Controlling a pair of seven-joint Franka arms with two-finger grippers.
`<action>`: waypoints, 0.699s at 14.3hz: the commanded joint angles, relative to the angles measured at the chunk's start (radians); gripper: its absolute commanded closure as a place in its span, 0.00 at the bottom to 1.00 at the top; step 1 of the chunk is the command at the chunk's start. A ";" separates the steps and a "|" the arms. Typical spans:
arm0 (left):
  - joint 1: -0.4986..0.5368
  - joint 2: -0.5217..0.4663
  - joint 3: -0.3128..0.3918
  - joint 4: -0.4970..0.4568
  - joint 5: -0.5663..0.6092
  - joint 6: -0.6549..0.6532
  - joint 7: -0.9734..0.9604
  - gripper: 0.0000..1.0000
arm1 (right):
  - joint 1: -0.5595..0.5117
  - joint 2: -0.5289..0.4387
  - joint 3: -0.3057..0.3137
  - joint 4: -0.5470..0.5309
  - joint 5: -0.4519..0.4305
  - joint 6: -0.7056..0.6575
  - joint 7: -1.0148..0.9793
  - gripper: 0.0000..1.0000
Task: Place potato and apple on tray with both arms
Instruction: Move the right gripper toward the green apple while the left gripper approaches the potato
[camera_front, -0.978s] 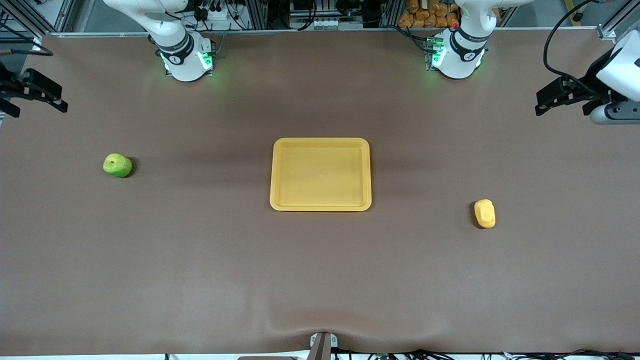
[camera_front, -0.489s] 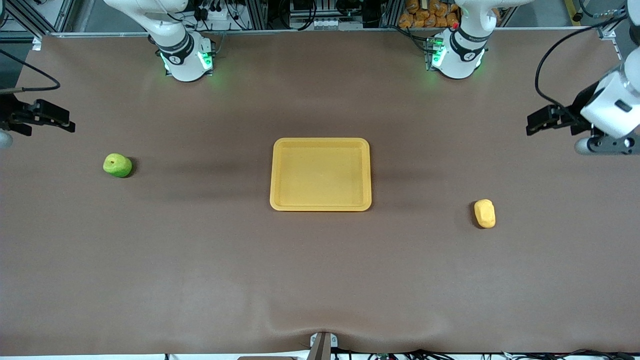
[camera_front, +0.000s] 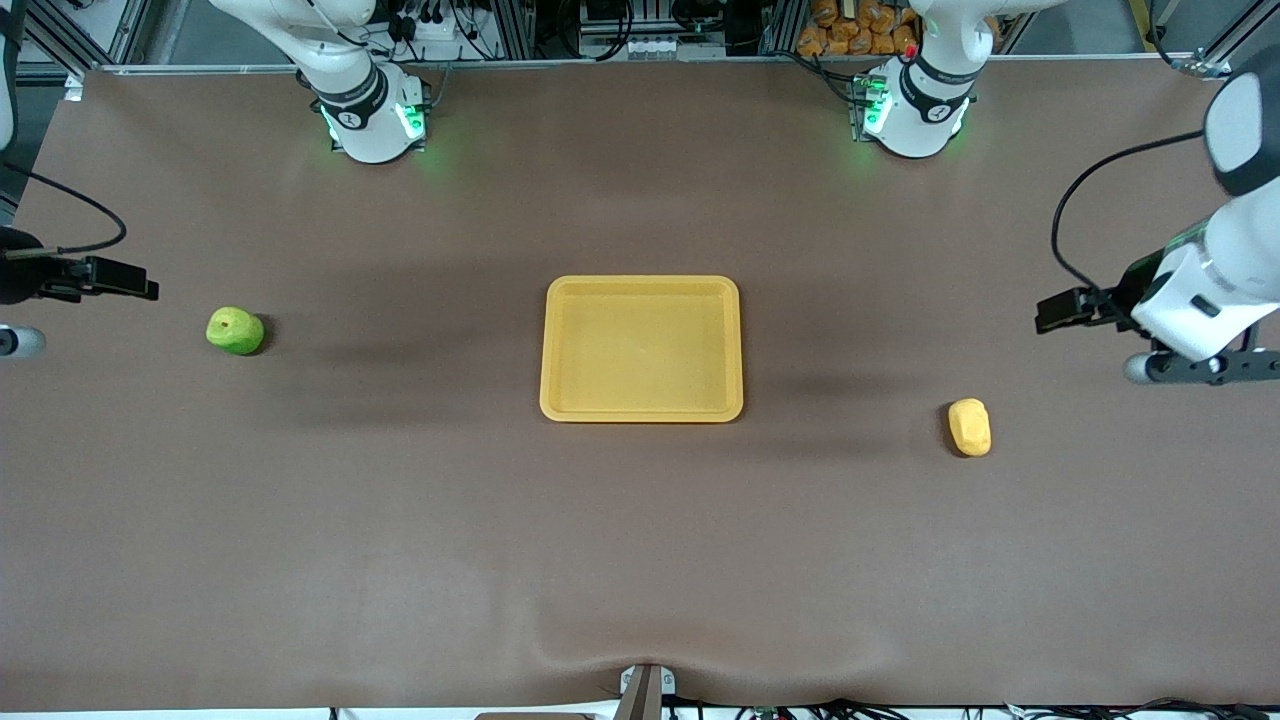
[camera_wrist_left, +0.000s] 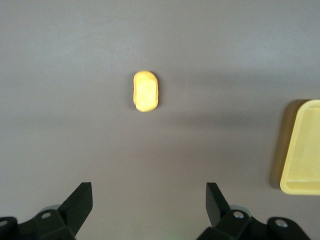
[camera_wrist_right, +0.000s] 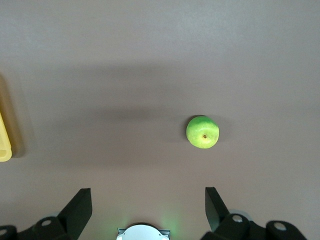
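The yellow-orange tray (camera_front: 641, 350) lies mid-table with nothing in it. The green apple (camera_front: 235, 331) sits on the mat toward the right arm's end. The yellow potato (camera_front: 970, 427) lies toward the left arm's end. My right gripper (camera_front: 135, 284) hangs open and empty over the mat beside the apple. My left gripper (camera_front: 1055, 312) hangs open and empty over the mat near the potato. In the left wrist view my gripper (camera_wrist_left: 148, 192) is open, with the potato (camera_wrist_left: 146, 91) and a tray edge (camera_wrist_left: 302, 150) in view. In the right wrist view my gripper (camera_wrist_right: 147, 192) is open, with the apple (camera_wrist_right: 202, 132) in view.
The right arm's base (camera_front: 370, 115) and the left arm's base (camera_front: 915, 110) stand with green lights along the table's back edge. The brown mat lies smooth at the edge nearest the front camera.
Both arms have swung in from the table's ends. The right gripper has come closer to the apple and the left gripper closer to the potato. The fruits and tray have not moved.
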 joint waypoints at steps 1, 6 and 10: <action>0.018 -0.019 -0.005 -0.118 0.020 0.130 -0.018 0.00 | -0.042 0.043 0.013 0.016 0.002 0.014 -0.003 0.00; 0.018 0.024 -0.003 -0.174 0.020 0.224 -0.018 0.00 | -0.054 0.084 0.012 0.010 -0.003 0.013 -0.002 0.00; 0.026 0.054 -0.005 -0.184 0.020 0.245 -0.018 0.00 | -0.091 0.145 0.012 -0.006 -0.002 0.022 -0.003 0.00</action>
